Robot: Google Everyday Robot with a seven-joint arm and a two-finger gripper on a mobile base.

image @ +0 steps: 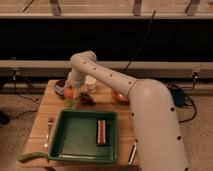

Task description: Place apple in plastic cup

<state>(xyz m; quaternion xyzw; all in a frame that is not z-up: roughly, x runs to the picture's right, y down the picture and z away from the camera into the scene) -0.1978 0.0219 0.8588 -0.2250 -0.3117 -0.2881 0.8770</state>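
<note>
The apple (67, 92) is small, round and orange-red. It sits at the tip of my gripper (69, 90), which reaches down from the arm's bend at the back left of the wooden table (42, 112). The gripper is shut on the apple and holds it just above the plastic cup (69, 103), a low yellow-green cup next to the green tray's far left corner. The fingers are mostly hidden behind the wrist and the apple.
A white tub (90, 82) and a dark brown-red lump (86, 98) stand right of the apple. A dark cup (60, 84) is behind it. A green tray (75, 142) holds a brown bar (101, 131). A fork (48, 132) lies to its left.
</note>
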